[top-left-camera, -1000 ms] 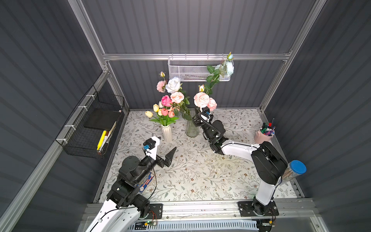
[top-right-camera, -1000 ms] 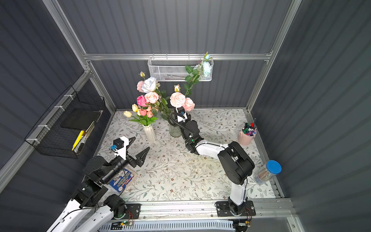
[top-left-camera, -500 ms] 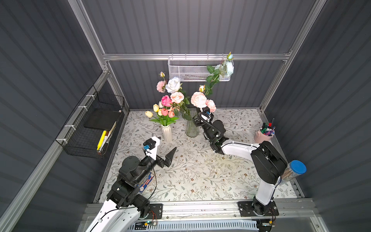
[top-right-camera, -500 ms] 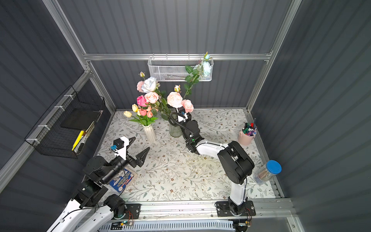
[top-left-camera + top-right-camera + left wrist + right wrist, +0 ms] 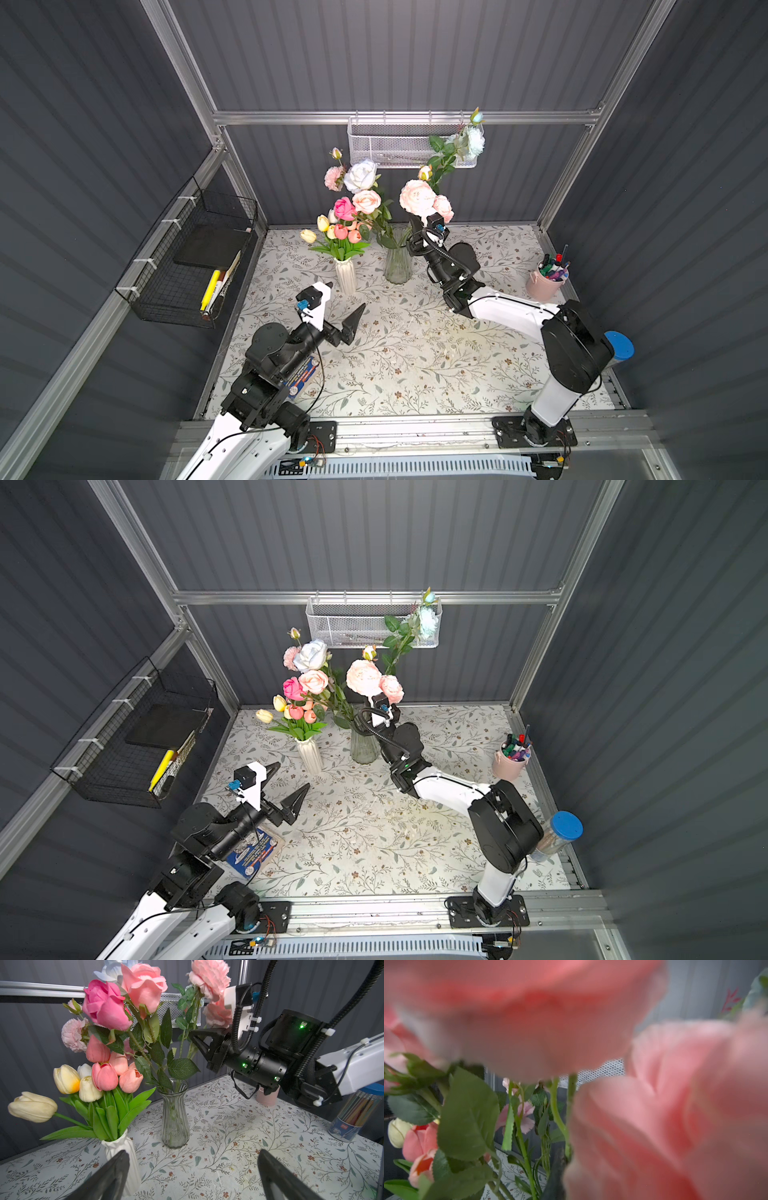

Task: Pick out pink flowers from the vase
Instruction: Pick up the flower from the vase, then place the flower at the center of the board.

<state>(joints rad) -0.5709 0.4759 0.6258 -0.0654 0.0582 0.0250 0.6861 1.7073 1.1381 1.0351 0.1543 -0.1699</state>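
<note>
My left gripper (image 5: 346,295) is hanging released over open table (image 5: 415,353), the white vase (image 5: 346,276) just ahead of it. My right gripper (image 5: 193,1038) is clenching the stem of the pink flowers (image 5: 417,197) above the glass vase (image 5: 397,266), blooms sitting directly over it.

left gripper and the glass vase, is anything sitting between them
Nothing: in the left wrist view only bare floral tablecloth lies between the open left gripper and the glass vase; the white vase stands beside that stretch.
</note>
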